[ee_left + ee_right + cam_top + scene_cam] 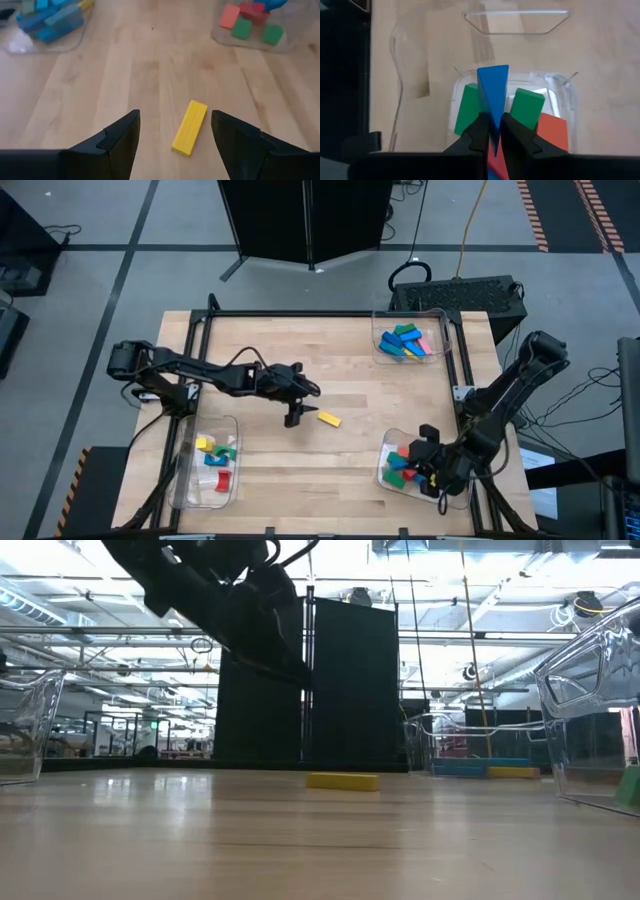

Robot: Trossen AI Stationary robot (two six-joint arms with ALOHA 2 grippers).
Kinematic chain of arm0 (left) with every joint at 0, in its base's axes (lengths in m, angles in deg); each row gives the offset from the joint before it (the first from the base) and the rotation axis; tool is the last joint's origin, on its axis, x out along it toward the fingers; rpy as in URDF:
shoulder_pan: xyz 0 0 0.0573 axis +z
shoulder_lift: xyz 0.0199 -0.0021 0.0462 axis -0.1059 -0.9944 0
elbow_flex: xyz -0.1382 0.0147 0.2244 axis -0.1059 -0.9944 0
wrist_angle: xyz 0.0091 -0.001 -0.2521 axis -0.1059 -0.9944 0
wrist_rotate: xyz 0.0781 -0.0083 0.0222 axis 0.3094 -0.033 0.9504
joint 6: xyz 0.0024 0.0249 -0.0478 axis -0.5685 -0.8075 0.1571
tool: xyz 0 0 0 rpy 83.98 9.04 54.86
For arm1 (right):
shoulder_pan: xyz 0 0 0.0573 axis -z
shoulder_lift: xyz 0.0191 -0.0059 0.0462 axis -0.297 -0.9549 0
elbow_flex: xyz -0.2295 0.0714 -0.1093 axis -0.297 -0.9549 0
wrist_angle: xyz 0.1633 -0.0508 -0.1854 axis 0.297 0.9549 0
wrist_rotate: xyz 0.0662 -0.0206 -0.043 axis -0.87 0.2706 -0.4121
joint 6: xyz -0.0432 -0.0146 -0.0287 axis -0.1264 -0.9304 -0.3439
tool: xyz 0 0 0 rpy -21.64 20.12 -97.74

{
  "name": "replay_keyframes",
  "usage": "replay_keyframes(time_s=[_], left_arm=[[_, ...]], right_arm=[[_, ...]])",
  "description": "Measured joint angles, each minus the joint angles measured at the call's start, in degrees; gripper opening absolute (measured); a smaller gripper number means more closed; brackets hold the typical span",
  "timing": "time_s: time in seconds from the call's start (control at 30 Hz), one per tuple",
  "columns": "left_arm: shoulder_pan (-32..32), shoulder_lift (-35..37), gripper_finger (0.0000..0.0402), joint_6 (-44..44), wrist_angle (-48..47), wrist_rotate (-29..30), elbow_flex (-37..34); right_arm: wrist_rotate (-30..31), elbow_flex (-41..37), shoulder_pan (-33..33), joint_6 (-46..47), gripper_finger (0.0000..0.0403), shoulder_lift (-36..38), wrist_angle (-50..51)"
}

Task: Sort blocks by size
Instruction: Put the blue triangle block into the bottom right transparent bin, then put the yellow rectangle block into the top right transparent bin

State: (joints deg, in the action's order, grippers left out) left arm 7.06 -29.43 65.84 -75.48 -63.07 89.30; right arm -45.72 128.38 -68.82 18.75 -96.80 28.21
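The right wrist view alone shows the right gripper (492, 131) nipping a blue block (493, 95) on edge over the near-right tray (570, 95), green and red blocks beneath; from above, that grip is hidden; the left gripper (175, 137) hangs wide apart and empty over a lone yellow block (190, 127) lying mid-table; more blocks fill the far-right tray (385, 350) and near-left tray (190, 485); the pale wooden table (300, 360) fronts a dark panel (350, 680) in a bright hall.

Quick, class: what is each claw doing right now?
Left claw: open, above the yellow block.
Right claw: shut on a blue block.
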Motion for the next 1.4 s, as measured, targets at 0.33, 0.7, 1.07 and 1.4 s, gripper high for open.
replay_keyframes(time_s=[0.33,0.7,1.07,1.4], left_arm=[[-0.3,-1.3,0.0245,-2.5,0.4,2.5,0.0],[-0.6,-4.3,0.0245,-4.6,0.8,2.4,0.0],[-1.0,-10.0,0.0245,-5.9,4.1,2.2,0.0],[-2.2,-14.0,0.0245,-11.6,7.6,2.1,0.0]], right_arm=[[0.0,0.0,0.0,3.2,0.0039,-6.2,-2.6],[0.1,0.0,0.0,6.0,0.0094,-7.0,-2.7],[0.1,0.0,0.0,6.8,0.0111,-2.8,-1.9],[7.0,0.0,-1.1,-0.4,0.0108,6.1,-2.4]])
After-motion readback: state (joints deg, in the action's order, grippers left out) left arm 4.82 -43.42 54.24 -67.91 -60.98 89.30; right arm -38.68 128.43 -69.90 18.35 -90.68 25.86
